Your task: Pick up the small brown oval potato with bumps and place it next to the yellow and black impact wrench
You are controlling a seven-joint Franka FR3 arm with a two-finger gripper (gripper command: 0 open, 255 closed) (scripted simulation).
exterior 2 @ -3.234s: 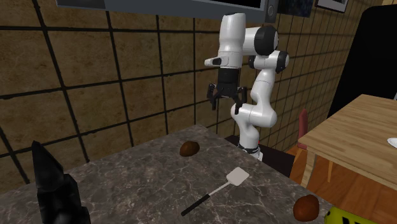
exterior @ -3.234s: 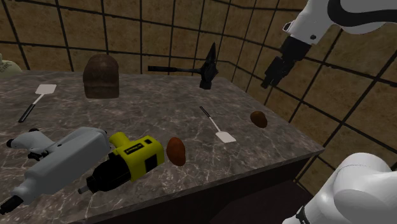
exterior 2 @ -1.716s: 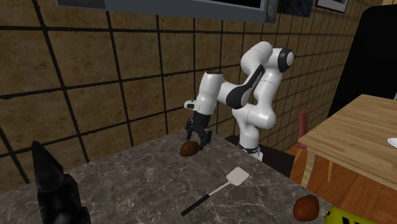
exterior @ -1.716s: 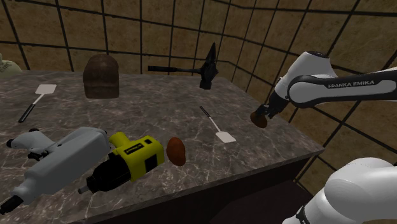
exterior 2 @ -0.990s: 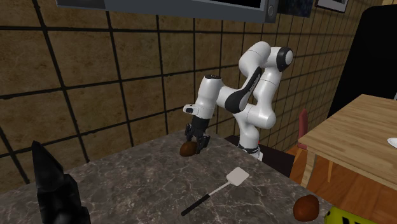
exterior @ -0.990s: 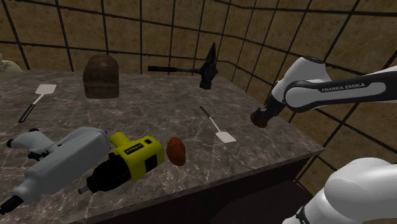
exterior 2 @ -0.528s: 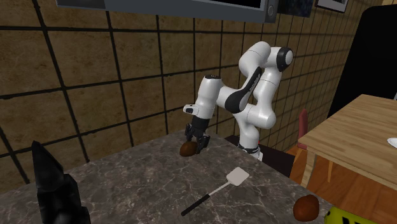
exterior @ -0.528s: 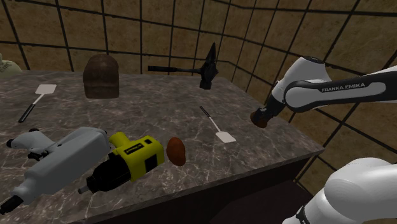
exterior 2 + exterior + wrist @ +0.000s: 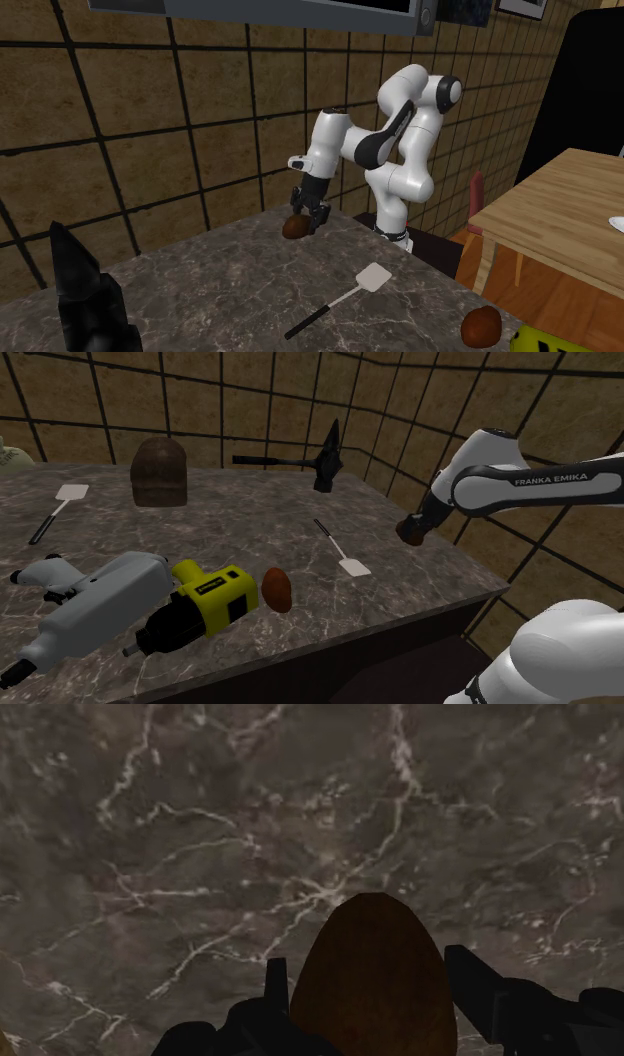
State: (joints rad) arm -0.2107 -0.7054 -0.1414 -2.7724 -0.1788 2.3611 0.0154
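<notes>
My gripper [image 9: 411, 529] is shut on a small dark brown oval potato [image 9: 407, 534], holding it just above the marble counter [image 9: 250, 522] near the shoulder view's right edge. In the wrist view the potato [image 9: 368, 974] sits clasped between both black fingers [image 9: 277, 986], with my gripper [image 9: 372, 989] over bare marble. From the second exterior view, the potato [image 9: 294, 227] hangs under the gripper [image 9: 304, 219] at the counter's far corner. The yellow and black impact wrench [image 9: 200, 602] lies at the counter's near left, well away from the gripper.
A second, reddish potato [image 9: 277, 590] lies by the wrench's rear end. A white spatula [image 9: 341, 550] lies between it and the gripper. A grey power tool [image 9: 88, 608], another spatula [image 9: 58, 508], a brown domed box [image 9: 158, 471] and a black hammer [image 9: 318, 457] stand further off.
The gripper has risen slightly with the potato clasped in it, lifting it off the counter. Nothing else has moved.
</notes>
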